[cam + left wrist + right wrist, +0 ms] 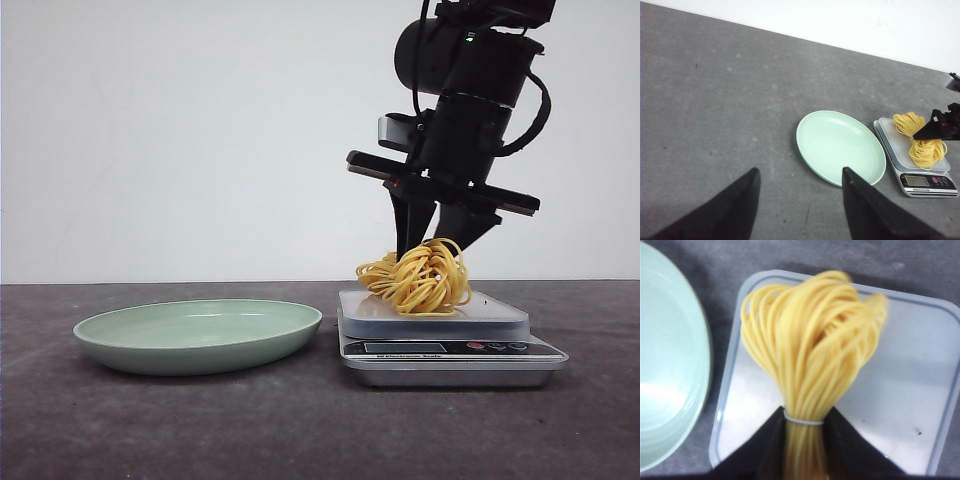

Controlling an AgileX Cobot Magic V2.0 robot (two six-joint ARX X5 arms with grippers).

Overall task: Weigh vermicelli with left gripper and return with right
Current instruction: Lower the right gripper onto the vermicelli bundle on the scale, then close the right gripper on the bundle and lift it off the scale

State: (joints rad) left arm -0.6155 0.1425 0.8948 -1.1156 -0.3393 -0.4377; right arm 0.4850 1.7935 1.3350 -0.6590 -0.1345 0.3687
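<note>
The vermicelli [420,280], a yellow noodle nest tied with a thin band, sits on the platform of a silver kitchen scale [440,350]. My right gripper [425,245] reaches down from above and is shut on the nest's banded middle, with the strands pinched between its black fingers in the right wrist view [805,422]. The pale green plate [200,335] lies empty left of the scale. My left gripper [800,172] is open and empty, high above the table on the plate's near side. It does not show in the front view.
The dark grey table [300,430] runs to a white wall behind. In the left wrist view the plate [840,147] and scale [927,180] lie side by side, with one right finger [940,127] over the vermicelli [920,142].
</note>
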